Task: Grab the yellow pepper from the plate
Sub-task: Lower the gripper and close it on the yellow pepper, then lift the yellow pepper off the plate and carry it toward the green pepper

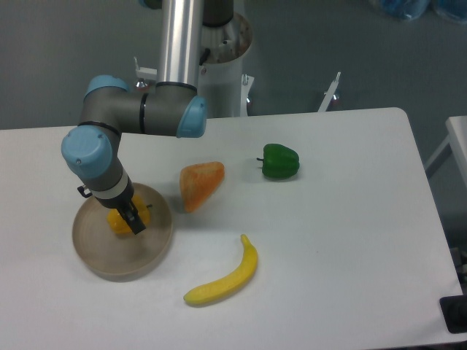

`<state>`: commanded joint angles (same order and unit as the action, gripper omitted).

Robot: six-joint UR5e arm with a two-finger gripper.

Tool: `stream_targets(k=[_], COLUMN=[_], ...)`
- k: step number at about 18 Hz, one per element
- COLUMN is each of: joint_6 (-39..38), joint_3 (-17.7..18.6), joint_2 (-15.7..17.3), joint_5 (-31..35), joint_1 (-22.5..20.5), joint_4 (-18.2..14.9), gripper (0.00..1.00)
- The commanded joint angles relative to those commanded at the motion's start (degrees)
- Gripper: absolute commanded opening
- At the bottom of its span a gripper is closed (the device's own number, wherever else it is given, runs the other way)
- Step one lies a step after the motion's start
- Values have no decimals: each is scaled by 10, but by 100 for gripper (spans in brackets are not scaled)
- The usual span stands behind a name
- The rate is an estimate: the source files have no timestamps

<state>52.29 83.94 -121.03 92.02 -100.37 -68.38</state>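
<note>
The yellow pepper lies on the tan plate at the left of the table, mostly covered by my gripper. My gripper is down over the pepper, its dark fingers still a little above it. The arm hides the jaws, so I cannot tell whether they are open or closed.
An orange wedge-shaped piece lies just right of the plate. A green pepper sits at the back middle. A yellow banana lies toward the front. The arm's elbow hangs over the table's back left.
</note>
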Motion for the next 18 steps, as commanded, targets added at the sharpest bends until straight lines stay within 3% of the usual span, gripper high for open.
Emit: stream_targets(k=[1, 2, 7, 14, 18], joint_6=[2, -5, -13, -4, 33], joint_3=[0, -1, -12, -14, -22], joint_2=[0, 0, 33, 90, 98], joint_5=[0, -3, -4, -4, -35], joint_1=[0, 1, -6, -100, -159], joint_4=[3, 7, 7, -3, -37], gripper=[3, 1, 3, 2, 2])
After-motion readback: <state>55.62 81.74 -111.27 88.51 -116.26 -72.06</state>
